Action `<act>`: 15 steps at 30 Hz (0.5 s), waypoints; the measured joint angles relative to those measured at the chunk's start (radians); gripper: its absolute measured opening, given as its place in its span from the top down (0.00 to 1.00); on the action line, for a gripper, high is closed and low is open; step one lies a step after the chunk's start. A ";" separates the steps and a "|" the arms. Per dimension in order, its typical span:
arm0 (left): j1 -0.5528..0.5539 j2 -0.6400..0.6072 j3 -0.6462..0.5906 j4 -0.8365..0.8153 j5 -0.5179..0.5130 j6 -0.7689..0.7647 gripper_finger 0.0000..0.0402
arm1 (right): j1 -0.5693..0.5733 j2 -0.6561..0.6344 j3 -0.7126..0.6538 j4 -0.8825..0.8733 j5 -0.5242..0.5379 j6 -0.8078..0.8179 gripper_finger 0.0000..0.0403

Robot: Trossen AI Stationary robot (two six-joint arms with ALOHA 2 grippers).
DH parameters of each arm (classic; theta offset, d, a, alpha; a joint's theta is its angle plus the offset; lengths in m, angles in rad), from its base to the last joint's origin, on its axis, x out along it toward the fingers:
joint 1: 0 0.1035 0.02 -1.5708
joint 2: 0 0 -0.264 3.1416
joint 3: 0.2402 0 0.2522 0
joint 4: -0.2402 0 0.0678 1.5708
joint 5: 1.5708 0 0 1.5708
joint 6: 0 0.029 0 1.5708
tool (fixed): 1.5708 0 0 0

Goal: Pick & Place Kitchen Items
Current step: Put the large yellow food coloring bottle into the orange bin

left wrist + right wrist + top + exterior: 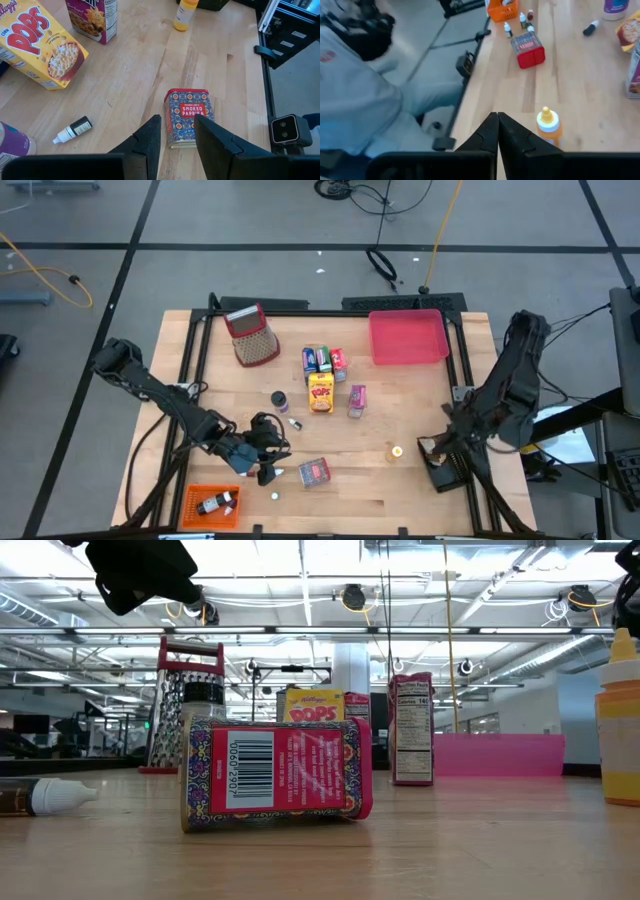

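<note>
The left gripper [175, 137] hangs above the front-left part of the tabletop [400, 480], jaws open and empty, just short of the paprika tin [189, 116]. The tin lies flat on its side, label up, apart from both fingers [150, 137]. In the high view this gripper [265, 470] sits just left of the tin [314, 471].

The right gripper [497, 131] waits at the front-right edge of the tabletop, jaws closed on nothing. A small orange bottle with a yellow tip [549, 125] stands upright just beside it.

Mid-table, the yellow cereal box [320, 392] stands upright, with a blue packet [311, 360], a green packet [324, 359] and a red packet [338, 364] grouped close behind it. A pink packet [357, 401] stands to its right. A small dark dropper bottle [74, 129] lies on its side between the cereal box and the left gripper.

The orange tray [190, 505] at the front-left corner holds a small dark bottle [214, 502]. The pink tray [407, 350] sits at the back right. The grater [253, 335] stands at the back left.
</note>
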 joint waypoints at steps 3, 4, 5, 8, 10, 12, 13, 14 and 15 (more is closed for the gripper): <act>0.000 0.000 0.000 0.000 0.000 0.000 0.70 | -0.018 0.040 0.000 0.029 -0.001 -0.004 0.99; 0.000 0.000 0.000 0.000 0.000 0.000 0.70 | -0.023 0.054 0.000 0.038 0.000 -0.004 0.99; 0.000 0.000 0.000 0.000 0.000 0.000 0.70 | -0.030 0.069 0.000 0.041 0.000 -0.004 0.97; 0.000 0.000 0.000 0.000 0.000 0.000 0.70 | -0.059 0.118 -0.004 0.040 0.000 -0.004 0.91; 0.000 0.000 0.000 0.000 0.000 0.000 0.70 | -0.076 0.143 -0.020 0.066 -0.001 -0.004 0.84; 0.000 0.000 0.000 0.000 0.000 0.000 0.70 | -0.091 0.165 -0.040 0.112 -0.004 -0.007 0.77; 0.000 0.000 0.000 0.000 0.000 0.000 0.70 | -0.097 0.174 -0.050 0.135 -0.004 -0.014 0.73; 0.000 0.000 0.000 0.000 0.000 0.000 0.70 | -0.102 0.182 -0.062 0.160 -0.005 -0.021 0.70; 0.000 0.000 0.000 0.000 0.000 0.000 0.70 | -0.106 0.189 -0.075 0.182 -0.005 -0.027 0.67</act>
